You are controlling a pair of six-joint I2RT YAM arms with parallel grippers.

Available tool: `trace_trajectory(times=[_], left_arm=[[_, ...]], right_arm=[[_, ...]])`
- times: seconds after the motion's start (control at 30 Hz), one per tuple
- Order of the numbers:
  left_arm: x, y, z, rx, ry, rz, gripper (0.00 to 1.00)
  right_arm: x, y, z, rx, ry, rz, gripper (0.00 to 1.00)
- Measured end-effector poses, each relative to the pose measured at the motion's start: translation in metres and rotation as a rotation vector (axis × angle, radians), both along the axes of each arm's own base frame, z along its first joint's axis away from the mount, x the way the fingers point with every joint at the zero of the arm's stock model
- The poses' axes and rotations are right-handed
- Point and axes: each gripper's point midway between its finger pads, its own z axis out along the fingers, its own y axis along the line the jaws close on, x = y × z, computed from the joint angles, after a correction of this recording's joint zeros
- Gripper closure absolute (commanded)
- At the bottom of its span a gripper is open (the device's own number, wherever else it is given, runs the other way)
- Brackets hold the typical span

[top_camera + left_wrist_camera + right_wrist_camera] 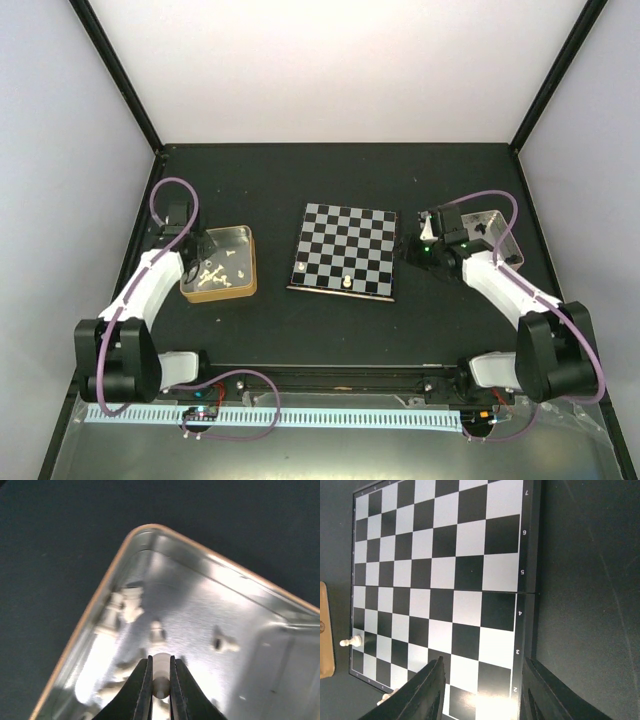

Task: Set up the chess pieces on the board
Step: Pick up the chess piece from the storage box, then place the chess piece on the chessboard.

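The board [345,248] lies flat mid-table, with two cream-white chess pieces on its near rows, one at the left [300,267] and one in the middle [346,283]. My left gripper [161,666] is above the gold-sided tin [248,270] and is shut on a cream-white piece [161,662]. Several more white pieces [131,604] lie loose on the tin floor. My right gripper [484,662] stands open and empty above the board's right edge [526,605]. A white piece [351,641] shows on the board's far side in the right wrist view.
A pinkish-silver tin [492,232] holding dark pieces sits right of the board, behind my right arm. The gold tin's rim [165,532] lies below my left fingers. Black frame posts and pale walls bound the dark table.
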Motion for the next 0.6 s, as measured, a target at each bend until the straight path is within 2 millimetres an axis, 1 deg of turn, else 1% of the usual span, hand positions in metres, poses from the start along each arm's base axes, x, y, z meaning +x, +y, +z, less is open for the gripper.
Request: trace_trajectory(times=[0.07,0.13,0.2,0.3,0.33,0.43,0.5,0.6], left_arm=[[0.005,-0.011,0.01,-0.031,-0.029,-0.045,0.98],[0.01,-0.03,0.018,-0.065,-0.043,-0.112,0.98],[0.014,-0.055,0.023,-0.094,-0.046,-0.196,0.98],[0.017,-0.104,0.034,-0.131,-0.052,-0.349,0.98],[0.017,-0.118,0.037,-0.14,-0.054,-0.389,0.98],[0.009,-0.159,0.043,-0.144,-0.059,-0.515,0.99],[0.002,-0.181,0.043,-0.139,-0.053,-0.58,0.98],[-0.01,-0.209,0.032,-0.128,-0.017,-0.666,0.99]], right_arm=[[0.0,0.0,0.004,0.005,-0.011,-0.003,0.55],[0.0,0.0,0.007,0.009,-0.02,-0.005,0.55],[-0.001,0.0,0.01,0.014,-0.028,-0.007,0.55],[-0.003,-0.001,0.012,0.02,-0.035,-0.013,0.55],[-0.004,-0.001,0.013,0.021,-0.037,-0.015,0.55],[-0.008,-0.002,0.014,0.026,-0.041,-0.021,0.55],[-0.009,-0.003,0.016,0.028,-0.046,-0.024,0.55],[-0.011,-0.004,0.02,0.032,-0.059,-0.028,0.55]])
